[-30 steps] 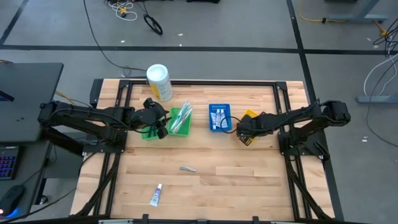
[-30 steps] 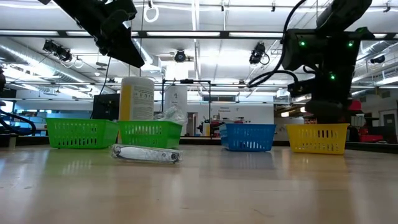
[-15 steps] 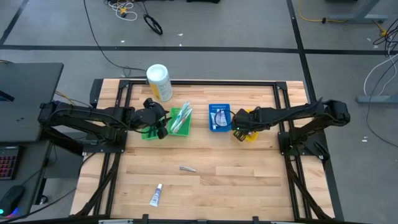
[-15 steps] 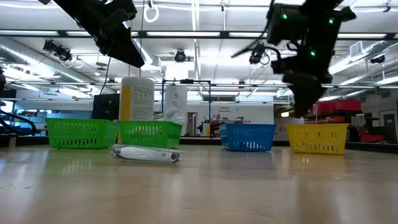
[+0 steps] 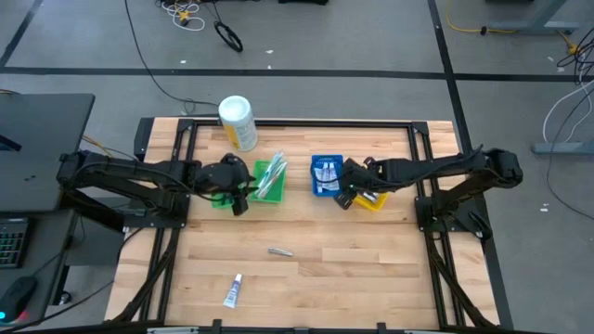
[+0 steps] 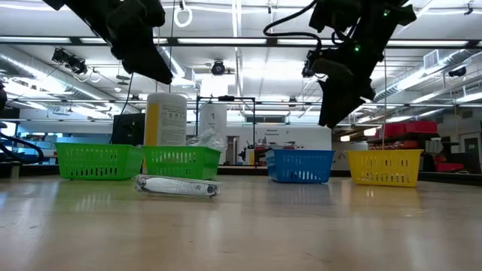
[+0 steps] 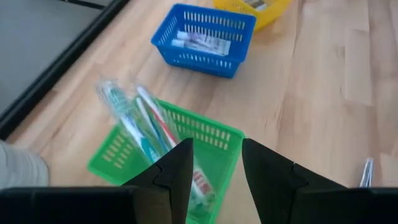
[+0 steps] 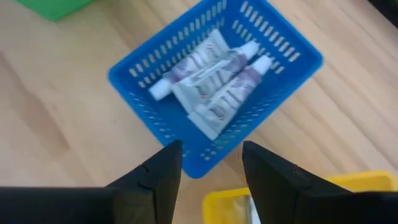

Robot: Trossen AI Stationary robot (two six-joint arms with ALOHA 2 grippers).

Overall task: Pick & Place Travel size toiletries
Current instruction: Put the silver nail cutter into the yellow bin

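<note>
High view, wooden table (image 5: 371,269): landmark blue bin (image 5: 327,175) near the back edge, holding three small white tubes (image 8: 211,78) side by side. Just right of the blue bin, touching or nearly so, a yellow bin (image 5: 376,199); contents too hidden to name. Left of the blue bin, a green bin (image 5: 269,182) with toothbrushes (image 7: 140,127) sticking out past its rim, and another green bin (image 6: 98,161) farther left. Behind and left of the blue bin, a white-and-yellow canister (image 5: 238,122), upright. Well in front of the blue bin, on bare wood, a silvery piece (image 5: 280,250); farther forward and left, a lone white tube (image 5: 233,291).

Right gripper (image 5: 345,190) raised over the near right corner of the blue bin, fingers (image 8: 161,174) spread apart, nothing between them. Left gripper (image 5: 243,192) raised beside the green bin with the toothbrushes, left of the blue bin, fingers (image 7: 177,171) likewise apart and empty.
</note>
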